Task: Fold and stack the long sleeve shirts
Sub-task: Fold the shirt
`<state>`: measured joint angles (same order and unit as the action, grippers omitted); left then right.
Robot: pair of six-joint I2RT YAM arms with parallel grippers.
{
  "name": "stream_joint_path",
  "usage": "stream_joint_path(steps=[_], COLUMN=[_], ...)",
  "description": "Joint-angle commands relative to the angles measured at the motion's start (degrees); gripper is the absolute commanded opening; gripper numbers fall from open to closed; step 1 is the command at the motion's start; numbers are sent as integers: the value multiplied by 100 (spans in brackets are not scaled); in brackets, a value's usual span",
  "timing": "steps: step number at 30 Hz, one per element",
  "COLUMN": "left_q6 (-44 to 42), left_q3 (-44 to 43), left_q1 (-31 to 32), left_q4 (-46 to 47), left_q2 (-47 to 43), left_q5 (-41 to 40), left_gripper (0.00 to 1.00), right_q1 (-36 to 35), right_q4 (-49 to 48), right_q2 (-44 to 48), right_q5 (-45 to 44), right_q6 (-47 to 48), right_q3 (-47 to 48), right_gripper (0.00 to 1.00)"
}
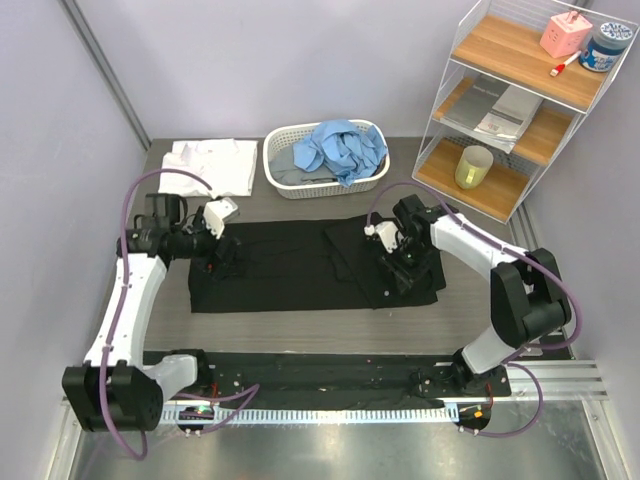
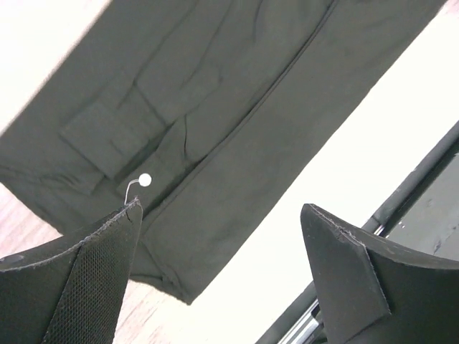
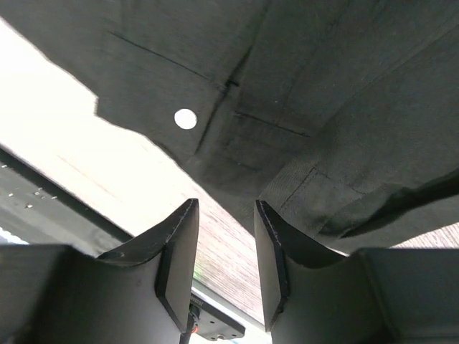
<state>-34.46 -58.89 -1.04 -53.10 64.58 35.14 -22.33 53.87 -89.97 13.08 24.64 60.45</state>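
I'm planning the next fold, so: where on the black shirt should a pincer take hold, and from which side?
The black shirt lies flat on the table, so only a free edge or corner offers cloth to pinch. Likely best is its near-left corner, coming down from above on the left. The left pincer hangs open over that end, near a white button.

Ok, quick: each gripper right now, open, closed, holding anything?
Left gripper: open wide, holding nothing, over the black shirt.
Right gripper: open only narrowly, nothing between the fingers, also over the black shirt.
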Motion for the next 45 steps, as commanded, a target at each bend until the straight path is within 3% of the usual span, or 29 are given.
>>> stream_joint_path(steps=[1,12,13,15,18,21,26,29,31,32,35,38,45], left_q6=[62,-149,-166,-245,-263,-255,53,53,18,9,-8,105,106], left_q3=[36,141,133,106,89,89,71,141,176,203,273,343,493], left_q1=[-19,-28,-19,-28,-28,-19,-19,-28,-28,-28,-19,-19,-19], left_q4=[-121,-280,-288,-332,-341,-315,-289,-315,-324,-315,-236,-157,-42], left_q2=[-270,-358,-349,-340,-358,-358,-183,-165,-182,-208,-288,-305,-349], left_q5=[407,292,283,266,240,231,485,591,574,547,530,538,346], left_gripper=[92,92,92,92,92,91,90,89,89,89,90,90,90], right_q1=[-114,-325,-334,-351,-386,-386,-395,-474,-501,-509,-702,-1027,-1441], right_q4=[-429,-518,-518,-500,-290,17,98,62,124,98,-69,-306,-1176], right_q2=[-64,-968,-1004,-1031,-1005,-978,-864,-1004,-1014,-987,-689,-442,-670], right_q5=[-236,-377,-368,-315,-114,395,2089,2208,1603,1314,443,19,-560], right_q6=[-170,-294,-276,-276,-355,-425,-864,-1023,-814,-725,-592,-880,-1681], right_q3=[28,222,222,239,450,801,1320,1601,1646,1585,1137,750,337], right_gripper=[43,45,42,22,2,1,1,1,11,23,45,59,59])
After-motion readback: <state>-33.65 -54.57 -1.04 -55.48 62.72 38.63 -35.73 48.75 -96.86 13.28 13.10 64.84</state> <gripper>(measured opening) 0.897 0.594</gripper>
